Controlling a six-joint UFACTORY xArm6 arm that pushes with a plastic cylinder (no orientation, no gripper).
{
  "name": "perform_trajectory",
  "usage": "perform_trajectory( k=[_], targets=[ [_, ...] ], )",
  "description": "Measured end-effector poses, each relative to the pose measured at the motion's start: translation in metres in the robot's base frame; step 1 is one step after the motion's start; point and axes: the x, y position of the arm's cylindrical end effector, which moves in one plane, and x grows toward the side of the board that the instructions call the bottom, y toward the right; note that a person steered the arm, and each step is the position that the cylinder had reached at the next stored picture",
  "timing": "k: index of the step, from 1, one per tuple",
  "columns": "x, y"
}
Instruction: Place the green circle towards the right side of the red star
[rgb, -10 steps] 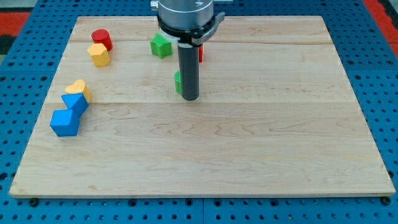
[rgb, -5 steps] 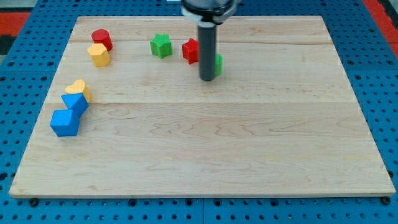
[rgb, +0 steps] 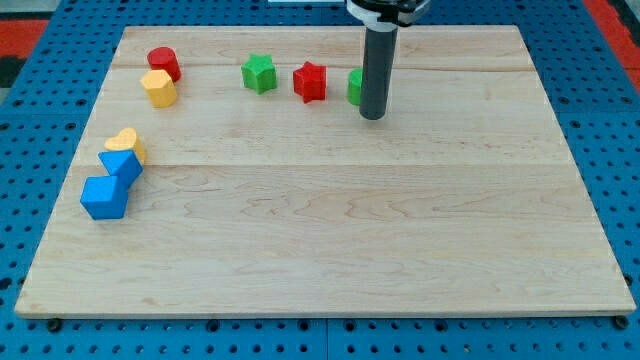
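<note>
While my tip (rgb: 372, 115) touches it, green circle (rgb: 354, 87) half hidden behind rod, right of red star (rgb: 310, 82), tool holding nothing.

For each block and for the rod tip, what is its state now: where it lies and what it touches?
Green circle: right of the red star, apart, mostly hidden by the rod.
Red star: free, untouched.
Green star: free, left of the red star.
Red cylinder: just above the yellow hexagon.
Yellow heart: against the upper blue block.
Lower blue block: against the upper one.
My tip: beside the green circle.
</note>
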Motion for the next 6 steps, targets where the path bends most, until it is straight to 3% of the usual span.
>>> perform_trajectory(
  k=[6],
  targets=[
    [-0.021,-0.016]
  ],
)
